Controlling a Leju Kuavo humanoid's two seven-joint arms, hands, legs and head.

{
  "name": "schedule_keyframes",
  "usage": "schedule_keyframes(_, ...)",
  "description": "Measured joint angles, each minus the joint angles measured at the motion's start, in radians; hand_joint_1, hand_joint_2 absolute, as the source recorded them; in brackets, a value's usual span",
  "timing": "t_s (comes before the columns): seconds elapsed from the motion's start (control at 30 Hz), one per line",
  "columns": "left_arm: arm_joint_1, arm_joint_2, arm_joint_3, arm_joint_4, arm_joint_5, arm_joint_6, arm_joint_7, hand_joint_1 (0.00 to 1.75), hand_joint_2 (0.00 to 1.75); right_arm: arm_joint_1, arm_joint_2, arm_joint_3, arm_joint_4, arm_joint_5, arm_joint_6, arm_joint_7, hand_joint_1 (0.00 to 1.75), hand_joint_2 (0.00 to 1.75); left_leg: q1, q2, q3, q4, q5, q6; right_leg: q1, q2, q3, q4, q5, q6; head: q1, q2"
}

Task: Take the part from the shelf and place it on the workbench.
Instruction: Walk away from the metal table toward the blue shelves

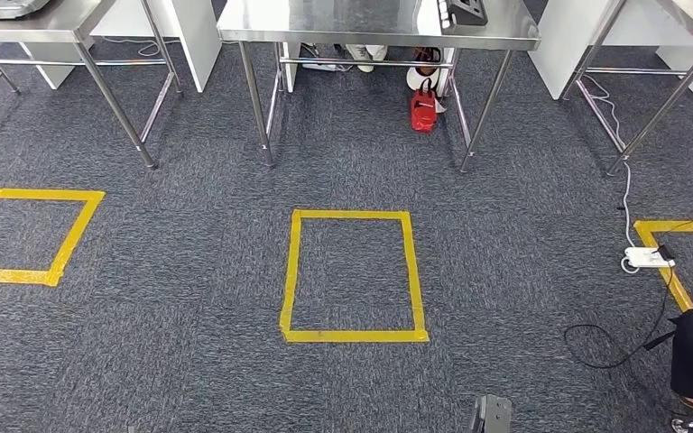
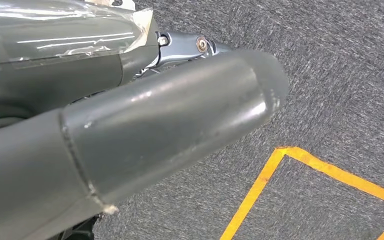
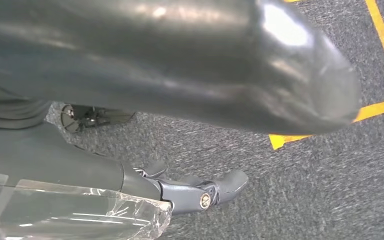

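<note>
Three yellow tape squares (image 1: 354, 276) on carpet (image 1: 189, 361)

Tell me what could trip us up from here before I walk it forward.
The white power strip and its black cable lie on the carpet at right, a possible snag for the feet. The workbench legs stand close ahead. Both hands hang well above the floor, left hand and right hand, apparently holding nothing.

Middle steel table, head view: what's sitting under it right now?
Under the middle steel table stands a red bag on the carpet, with white shoes behind it. The tabletop covers whatever lies further back and whoever the shoes belong to.
</note>
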State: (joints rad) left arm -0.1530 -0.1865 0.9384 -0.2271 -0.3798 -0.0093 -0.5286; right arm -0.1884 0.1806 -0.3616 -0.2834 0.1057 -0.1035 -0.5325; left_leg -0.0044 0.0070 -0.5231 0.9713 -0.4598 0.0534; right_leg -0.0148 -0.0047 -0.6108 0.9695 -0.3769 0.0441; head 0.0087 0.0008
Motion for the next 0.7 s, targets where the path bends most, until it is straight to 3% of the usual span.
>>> schedule_keyframes(0.07,0.002,-0.001,0.000,0.000,0.002,0.000,-0.001,0.00,0.00,0.004,-0.001,-0.004,0.000,-0.004,0.003,-0.001,0.00,0.00,0.011,0.011,-0.002,-0.013,0.012,0.006,0.005,0.003,-0.037,0.079,-0.051,-0.007,0.005,0.000)
schedule_keyframes(0.13,0.005,-0.001,0.000,0.001,0.005,-0.001,-0.002,0.00,0.00,0.010,-0.002,-0.008,0.001,-0.006,0.003,-0.002,0.00,0.00,0.012,0.022,-0.010,-0.013,0.016,0.006,0.002,0.004,-0.094,0.223,-0.121,-0.013,0.011,0.000)
schedule_keyframes(0.17,0.007,0.000,0.000,0.001,0.008,-0.001,-0.003,0.00,0.00,0.013,-0.002,-0.009,0.001,-0.007,0.002,-0.001,0.00,0.00,0.012,0.028,-0.014,-0.013,0.017,0.004,-0.001,0.004,-0.111,0.278,-0.143,-0.010,0.011,0.000)
schedule_keyframes(0.2,0.010,0.001,0.000,0.001,0.012,-0.001,-0.003,0.00,0.00,0.016,-0.001,-0.009,0.002,-0.006,-0.001,0.000,0.00,0.00,0.013,0.036,-0.016,-0.012,0.018,0.002,-0.005,0.003,-0.111,0.297,-0.151,-0.003,0.011,0.000)
schedule_keyframes(0.23,0.013,0.003,0.000,0.002,0.020,-0.001,-0.004,0.00,0.00,0.017,0.000,-0.009,0.003,-0.005,-0.006,0.002,0.00,0.00,0.015,0.043,-0.017,-0.012,0.019,-0.002,-0.011,0.001,-0.088,0.273,-0.144,0.007,0.011,0.000)
schedule_keyframes(0.3,0.016,0.010,0.005,0.002,0.042,-0.001,-0.008,0.00,0.00,0.014,0.006,-0.009,0.004,0.004,-0.015,0.011,0.00,0.00,0.021,0.060,-0.019,-0.004,0.017,-0.016,-0.022,-0.024,0.000,0.134,-0.109,0.030,0.012,0.000)
schedule_keyframes(0.33,0.017,0.015,0.011,0.002,0.056,0.000,-0.010,0.00,0.00,0.009,0.012,-0.007,0.004,0.012,-0.018,0.016,0.00,0.00,0.021,0.068,-0.020,0.002,0.013,-0.025,-0.021,-0.036,0.038,0.071,-0.095,0.034,0.014,0.000)
schedule_keyframes(0.4,0.020,0.027,0.027,0.002,0.086,0.005,-0.017,0.00,0.00,-0.003,0.028,0.003,0.004,0.031,-0.019,0.031,0.00,0.00,0.020,0.082,-0.023,0.011,0.008,-0.043,-0.016,-0.044,0.068,0.017,-0.086,0.023,0.013,0.000)
schedule_keyframes(0.47,0.025,0.034,0.045,0.002,0.112,0.009,-0.028,0.00,0.00,-0.012,0.044,0.018,0.005,0.050,-0.019,0.046,0.00,0.00,0.023,0.093,-0.021,0.011,0.008,-0.055,-0.013,-0.023,0.061,0.023,-0.082,0.002,0.009,0.000)
schedule_keyframes(0.57,0.032,0.038,0.064,0.002,0.129,0.011,-0.039,0.00,0.00,-0.017,0.058,0.035,0.005,0.062,-0.017,0.055,0.00,0.00,0.033,0.068,-0.027,0.027,-0.013,-0.070,-0.018,-0.004,0.057,0.023,-0.076,-0.016,0.008,0.000)
schedule_keyframes(0.67,0.034,0.039,0.066,0.002,0.131,0.011,-0.041,0.00,0.00,-0.018,0.059,0.037,0.005,0.063,-0.017,0.056,0.00,0.00,0.034,0.057,-0.029,0.033,-0.020,-0.072,-0.017,-0.003,0.056,0.023,-0.075,-0.018,0.007,0.000)
schedule_keyframes(0.7,0.036,0.040,0.069,0.002,0.133,0.012,-0.044,0.00,0.00,-0.020,0.061,0.040,0.005,0.065,-0.016,0.057,0.00,0.00,0.034,0.045,-0.040,0.059,-0.039,-0.072,-0.016,0.000,0.054,0.023,-0.073,-0.022,0.007,0.000)
